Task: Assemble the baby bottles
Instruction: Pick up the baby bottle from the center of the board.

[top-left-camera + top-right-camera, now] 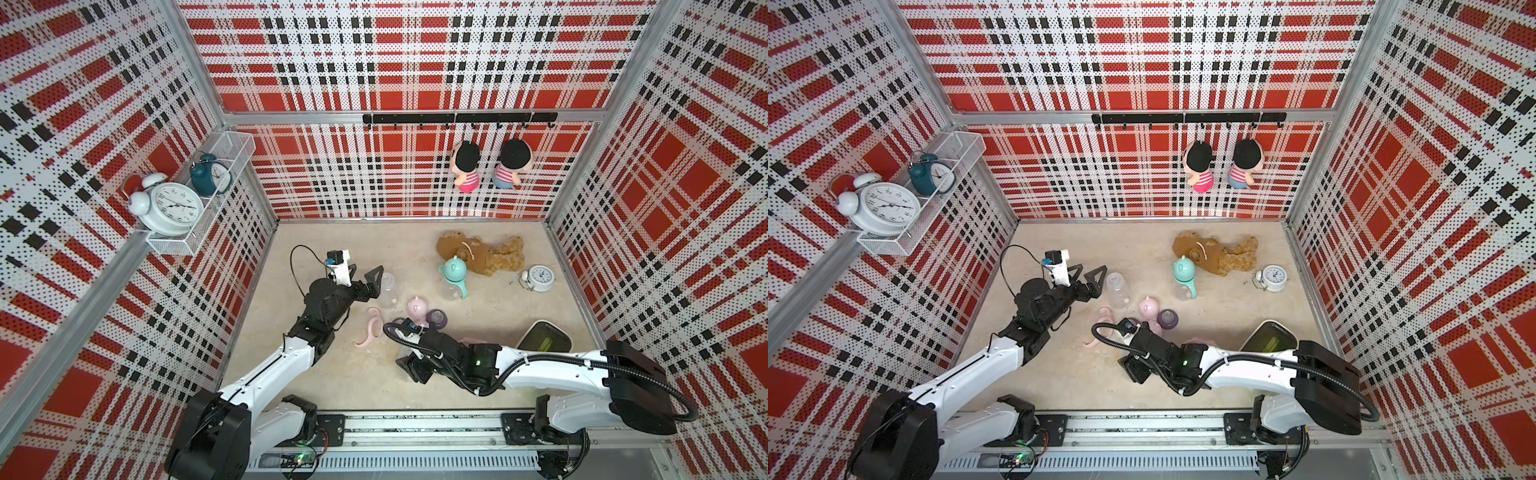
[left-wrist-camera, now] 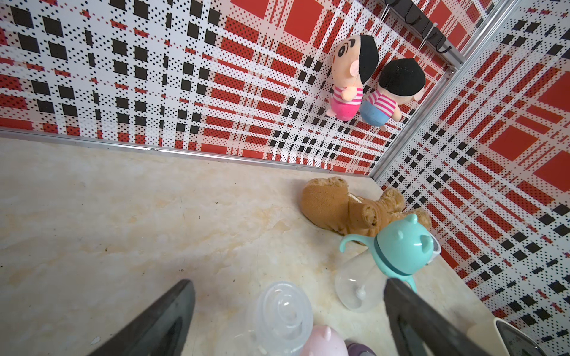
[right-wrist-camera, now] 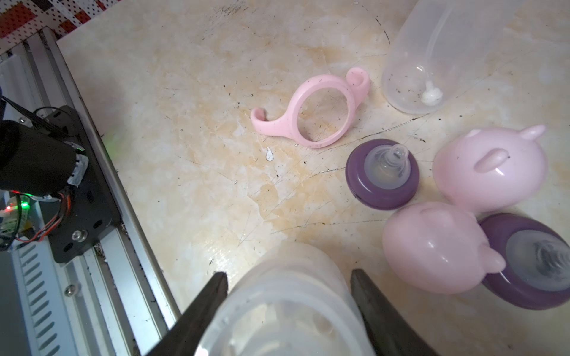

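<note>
My right gripper [image 3: 288, 276] is shut on a clear bottle [image 3: 287, 311], one finger against each side of it, near the table's front [image 1: 409, 370]. Beyond it lie a pink handle ring [image 3: 320, 114], two purple teat collars [image 3: 382, 172], two pink eared caps [image 3: 490, 166] and a second clear bottle [image 3: 431, 61]. My left gripper [image 2: 287, 283] is open beside that second bottle [image 1: 388, 291], which shows between its fingers without touching them. A bottle with a teal cap and handle [image 1: 453, 276] lies further back.
A brown teddy bear [image 1: 478, 251] and a small white alarm clock [image 1: 540, 278] lie at the back right. A dark-rimmed container [image 1: 544, 336] sits by the right arm. Two dolls [image 1: 490, 166] hang on the back wall. The arms' rail [image 1: 415, 428] runs along the front edge.
</note>
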Motion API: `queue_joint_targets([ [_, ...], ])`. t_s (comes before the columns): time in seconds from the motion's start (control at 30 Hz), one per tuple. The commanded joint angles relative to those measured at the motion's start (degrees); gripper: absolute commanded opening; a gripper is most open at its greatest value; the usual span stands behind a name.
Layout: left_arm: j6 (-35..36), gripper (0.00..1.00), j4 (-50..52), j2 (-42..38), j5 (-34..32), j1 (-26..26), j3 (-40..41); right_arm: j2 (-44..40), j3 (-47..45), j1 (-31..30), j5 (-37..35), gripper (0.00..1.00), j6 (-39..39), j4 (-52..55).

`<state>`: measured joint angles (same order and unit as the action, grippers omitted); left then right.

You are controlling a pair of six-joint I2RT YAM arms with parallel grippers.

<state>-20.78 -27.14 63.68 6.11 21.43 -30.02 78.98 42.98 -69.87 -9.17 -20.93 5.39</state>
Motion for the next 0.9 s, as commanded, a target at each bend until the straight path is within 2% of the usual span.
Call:
queue_joint_targets([
  [0.0, 0.8, 0.98, -0.3, 0.0, 1.1, 0.3, 0.5, -1.2, 0.0, -0.3, -0.7, 0.58, -0.5, -2.1],
  [0.23, 2.0, 0.99, -2.3, 1.1, 3.8, 1.2, 0.4, -7.2, 2.0, 4.7, 1.5, 0.56, -1.1, 3.9],
  [0.43, 8.1, 1.00, -2.4, 1.8, 3.2, 6.9, -0.7, -13.1, 7.4, 10.5, 3.6, 0.57, 0.0, 13.6],
  [0.57, 11.2, 1.00, -2.4, 1.8, 3.6, 10.3, -1.0, -15.6, 11.3, 16.4, 4.5, 0.57, 0.8, 20.2],
  [0.73, 14.0, 0.99, -4.0, 1.5, 8.0, 12.5, -0.1, -16.1, 15.5, 24.4, 8.1, 0.58, 3.0, 26.0],
  [0.87, 17.5, 0.99, -4.4, 2.4, 14.1, 14.6, 0.2, -15.9, 19.0, 28.9, 11.5, 0.59, 5.2, 29.0],
])
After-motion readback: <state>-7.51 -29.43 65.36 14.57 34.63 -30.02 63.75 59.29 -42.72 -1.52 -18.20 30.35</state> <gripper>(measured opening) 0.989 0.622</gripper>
